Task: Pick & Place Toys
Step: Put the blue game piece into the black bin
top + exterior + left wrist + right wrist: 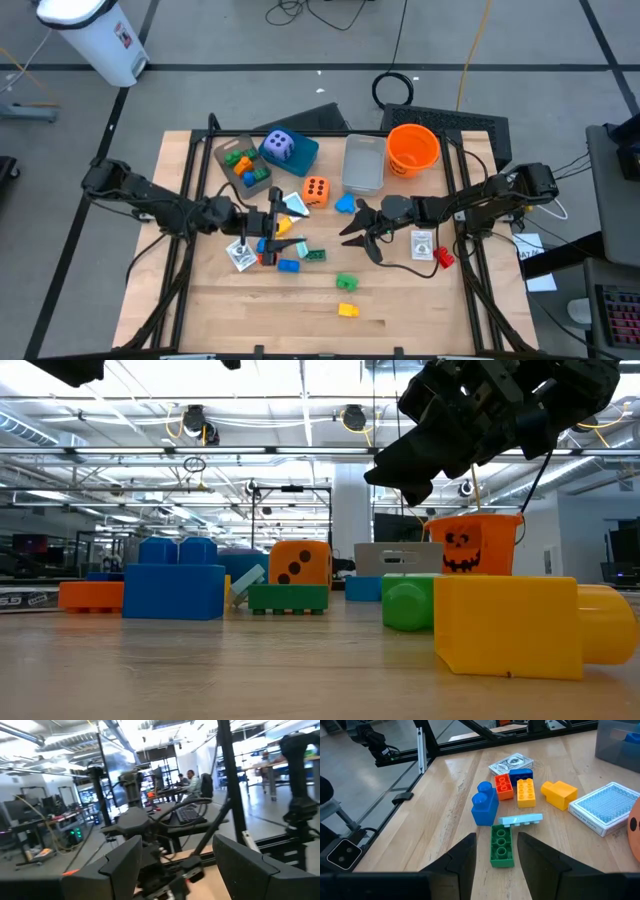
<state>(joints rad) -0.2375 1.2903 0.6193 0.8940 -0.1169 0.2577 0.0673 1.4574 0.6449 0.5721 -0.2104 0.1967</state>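
Small bricks lie loose on the table's middle: a green brick [501, 845], a blue one [484, 805], a red-orange one [503, 786] and a yellow one [525, 792]. An orange die [316, 190] rests on the table. A purple die [279, 146] sits on the teal box [300, 155]. My right gripper [360, 234] is open and empty, raised above the table [400, 465]. The green brick lies on the table just beyond its fingertips. My left gripper [272, 225] is open and empty, over the cluster of bricks, facing the right arm.
An orange bucket [412, 148] and a clear grey bin [363, 163] stand at the back. A tray of bricks [243, 165] is at the back left. Cards [421, 244] [240, 255], a red brick [443, 258], a green piece [346, 283] and a yellow brick [347, 310] lie nearer the front.
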